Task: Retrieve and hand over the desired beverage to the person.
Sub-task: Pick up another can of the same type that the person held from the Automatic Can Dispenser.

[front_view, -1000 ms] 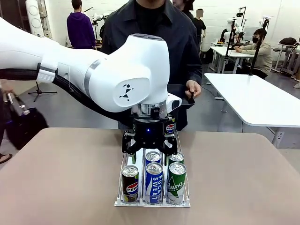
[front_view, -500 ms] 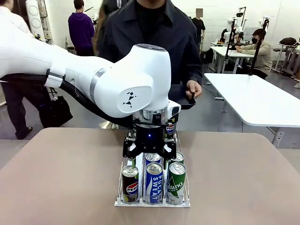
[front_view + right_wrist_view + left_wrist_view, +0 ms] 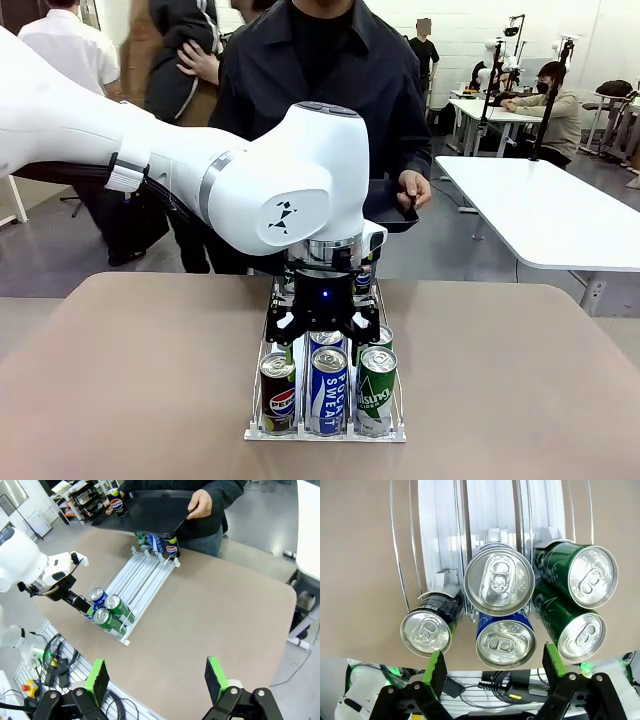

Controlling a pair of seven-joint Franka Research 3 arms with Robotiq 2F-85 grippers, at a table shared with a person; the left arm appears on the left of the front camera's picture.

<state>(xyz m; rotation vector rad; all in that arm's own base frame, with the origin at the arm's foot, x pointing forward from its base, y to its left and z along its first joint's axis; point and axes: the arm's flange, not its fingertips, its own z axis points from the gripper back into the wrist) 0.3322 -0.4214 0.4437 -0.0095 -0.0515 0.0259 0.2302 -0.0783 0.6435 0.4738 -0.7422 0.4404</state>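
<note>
A white table [image 3: 550,210] is standing at 3 o'clock on grey floor [image 3: 450,250]; a white wall [image 3: 460,30] is spanning 1 o'clock.

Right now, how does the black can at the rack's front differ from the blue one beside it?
The Pepsi can is black with a round logo; the Pocari Sweat can is blue with white lettering. The Pepsi can sits left in the rack, the Pocari Sweat can in the middle. The Pocari Sweat can has a second can right behind it; the Pepsi can has none close. Both stand upright with sealed silver tops.
</note>
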